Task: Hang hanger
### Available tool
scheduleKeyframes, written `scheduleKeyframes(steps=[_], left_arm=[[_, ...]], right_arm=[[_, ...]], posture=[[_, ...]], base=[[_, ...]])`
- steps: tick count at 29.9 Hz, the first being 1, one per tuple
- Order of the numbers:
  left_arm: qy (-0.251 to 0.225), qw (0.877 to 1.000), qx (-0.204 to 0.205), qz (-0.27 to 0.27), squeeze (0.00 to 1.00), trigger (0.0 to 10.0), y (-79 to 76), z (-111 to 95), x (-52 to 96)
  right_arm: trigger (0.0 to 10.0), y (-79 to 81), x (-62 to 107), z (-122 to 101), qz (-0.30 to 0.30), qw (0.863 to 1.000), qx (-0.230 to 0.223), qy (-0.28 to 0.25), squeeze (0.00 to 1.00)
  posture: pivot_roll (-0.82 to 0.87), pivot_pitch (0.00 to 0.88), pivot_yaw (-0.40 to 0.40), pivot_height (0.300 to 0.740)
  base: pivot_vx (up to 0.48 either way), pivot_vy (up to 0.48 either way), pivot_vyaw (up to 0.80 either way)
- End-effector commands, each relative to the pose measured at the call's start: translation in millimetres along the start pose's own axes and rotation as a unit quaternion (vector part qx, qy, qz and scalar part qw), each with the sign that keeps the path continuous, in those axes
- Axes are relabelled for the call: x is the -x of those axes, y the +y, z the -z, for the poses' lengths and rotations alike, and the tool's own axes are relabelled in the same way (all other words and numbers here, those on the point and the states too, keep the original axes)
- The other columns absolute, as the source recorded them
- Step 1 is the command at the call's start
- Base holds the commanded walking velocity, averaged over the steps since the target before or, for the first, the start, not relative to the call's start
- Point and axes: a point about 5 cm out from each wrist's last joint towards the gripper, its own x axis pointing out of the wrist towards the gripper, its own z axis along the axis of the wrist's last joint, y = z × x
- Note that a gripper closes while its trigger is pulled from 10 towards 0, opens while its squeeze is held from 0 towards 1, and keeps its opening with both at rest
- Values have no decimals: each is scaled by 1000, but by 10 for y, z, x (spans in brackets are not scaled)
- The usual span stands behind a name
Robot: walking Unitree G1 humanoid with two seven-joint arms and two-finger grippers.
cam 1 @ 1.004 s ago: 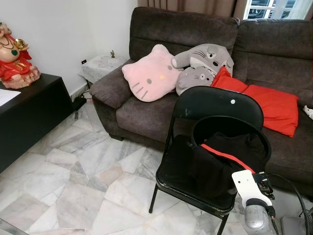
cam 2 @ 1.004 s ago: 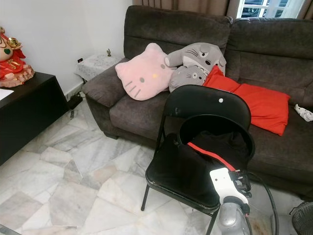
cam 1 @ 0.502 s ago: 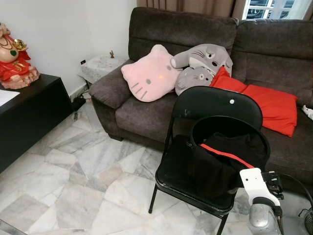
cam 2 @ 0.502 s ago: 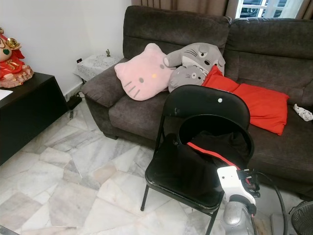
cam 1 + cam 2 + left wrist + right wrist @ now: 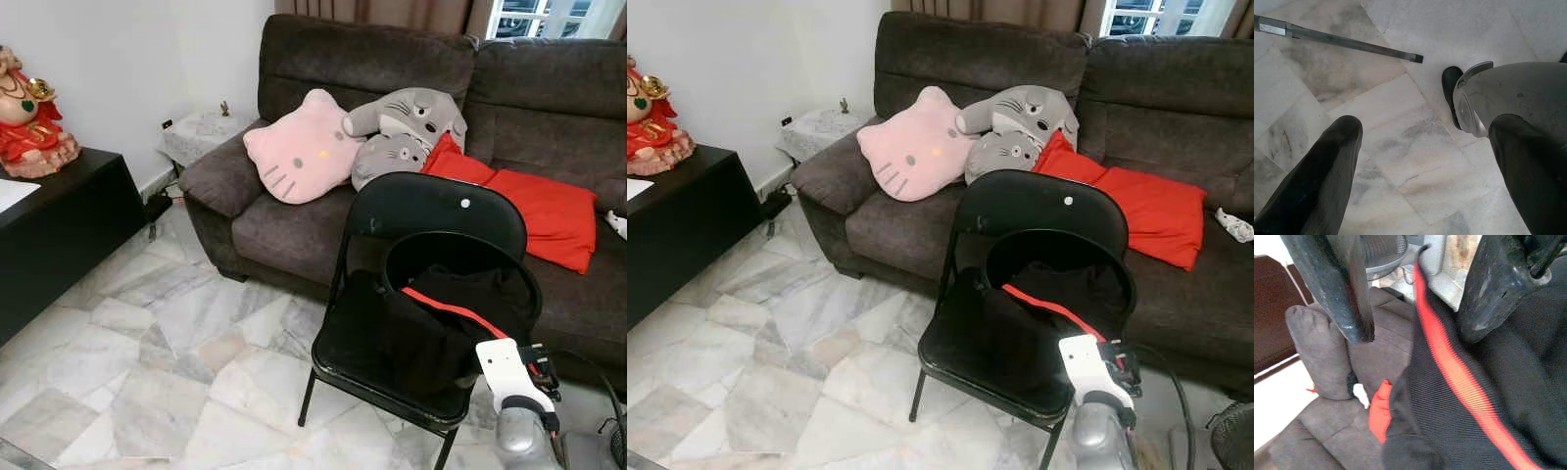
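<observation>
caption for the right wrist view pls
Right claw, fingers apart, over a black garment with a red stripe.

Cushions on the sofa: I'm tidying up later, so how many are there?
4: a pink cat-face cushion on the sofa's left seat, two grey plush cushions stacked beside it, upper and lower, and a red cushion further right, partly behind the chair.

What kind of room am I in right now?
Most likely a home living room: a dark brown sofa with a pink cat cushion and grey plush toys, marble-tiled floor, and a black folding chair holding a black garment with a red stripe.
</observation>
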Motion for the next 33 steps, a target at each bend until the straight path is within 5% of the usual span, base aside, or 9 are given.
scheduleKeyframes(steps=[1,8,15,21,33], left_arm=[[6,1000,-5,-3,0,10000,26,34,7],[5,1000,-5,-4,0,10000,30,33,7],[7,1000,-7,-3,0,10000,29,37,8],[6,1000,-7,-3,0,10000,32,36,8],[8,1000,-9,-3,0,10000,39,45,10]], right_arm=[[10000,-28,-27,-14,7,1000,-9,0,0],[10000,-129,-111,-92,36,999,-11,-13,0],[10000,-4,-130,-102,-6,1000,-15,-7,0],[10000,17,-179,-106,-12,994,-99,36,0],[10000,-179,-302,-252,49,992,-116,14,0]], posture=[[-30,0,49,740],[-29,0,51,740],[-29,0,52,740],[-24,0,53,740],[-21,0,54,740]], base=[[0,0,0],[0,0,0],[0,0,0],[0,0,0],[0,0,0]])
